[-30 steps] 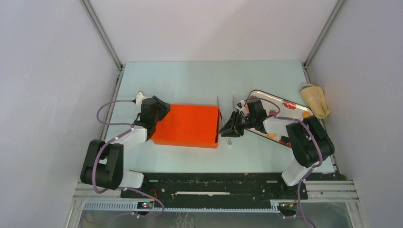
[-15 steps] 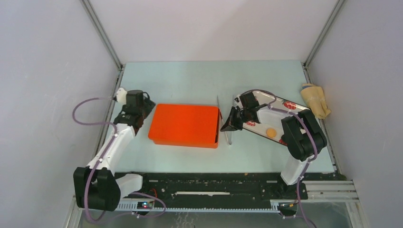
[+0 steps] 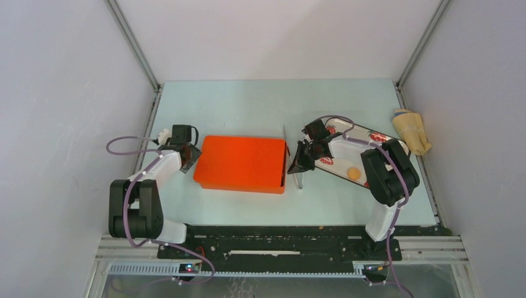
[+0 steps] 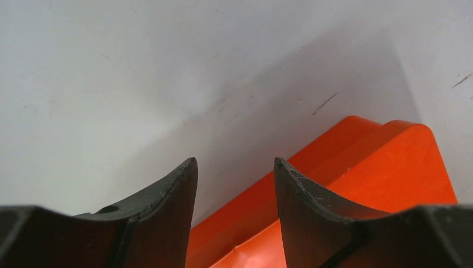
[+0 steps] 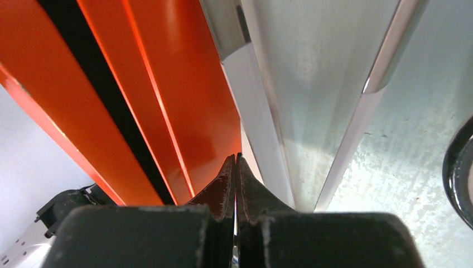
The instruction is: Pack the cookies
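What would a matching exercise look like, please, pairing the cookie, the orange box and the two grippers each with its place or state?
Things:
1. cookie
2. orange box
3. left gripper
4. right gripper

Places or states:
A. fingers pressed together
B. on the strawberry-print tray
C. fingers apart, nothing between them
D. between the two grippers

Pairs: 1-B, 2-D, 3-C, 4-A

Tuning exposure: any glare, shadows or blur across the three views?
Top external: even light, sharp. Left wrist: broad soft shadow on the table beside the orange box. Right wrist: bright glare streaks on the box wall and the shiny pale panel beside it.
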Robot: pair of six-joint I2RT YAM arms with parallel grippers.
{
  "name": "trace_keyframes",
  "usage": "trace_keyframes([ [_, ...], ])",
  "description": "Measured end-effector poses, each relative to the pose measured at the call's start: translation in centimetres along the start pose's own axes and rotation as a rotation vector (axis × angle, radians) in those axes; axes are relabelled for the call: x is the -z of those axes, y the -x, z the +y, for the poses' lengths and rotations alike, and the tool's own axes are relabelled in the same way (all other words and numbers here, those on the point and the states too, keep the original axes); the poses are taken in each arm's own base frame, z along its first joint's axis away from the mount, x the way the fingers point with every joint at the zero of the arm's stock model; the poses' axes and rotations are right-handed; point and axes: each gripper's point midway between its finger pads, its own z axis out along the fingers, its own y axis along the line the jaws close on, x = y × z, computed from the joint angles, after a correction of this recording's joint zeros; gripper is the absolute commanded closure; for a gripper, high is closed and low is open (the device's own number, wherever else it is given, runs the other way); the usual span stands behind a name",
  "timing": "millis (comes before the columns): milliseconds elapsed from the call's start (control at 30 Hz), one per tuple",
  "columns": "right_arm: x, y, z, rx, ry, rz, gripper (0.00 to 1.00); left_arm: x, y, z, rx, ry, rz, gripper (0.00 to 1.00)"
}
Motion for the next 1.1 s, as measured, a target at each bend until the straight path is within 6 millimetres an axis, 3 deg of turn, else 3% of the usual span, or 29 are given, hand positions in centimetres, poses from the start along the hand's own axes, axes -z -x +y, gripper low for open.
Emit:
trace_keyframes([
  [267, -0.7, 0.1, 0.2, 0.017, -0.029, 0.019, 1.0, 0.2, -1.1, -1.3, 0.031, -0.089, 0.004, 0.43],
  [400, -0.9, -0.1, 0.3, 0.021, -0.051, 0.039, 1.0, 1.3, -0.7, -2.9, 0.067, -0.168, 0.0, 0.43],
  [500, -1.1, -0.3, 1.1, 0.04, -0.046, 0.054, 1.0, 2.3, -1.5, -4.1, 0.063, -0.233, 0.028, 0.43],
  [1100, -1.5, -0.8, 1.5, 0.043, -0.045, 0.079, 1.0, 2.8, -1.8, -2.5, 0.02, -0.195, 0.034, 0.42],
])
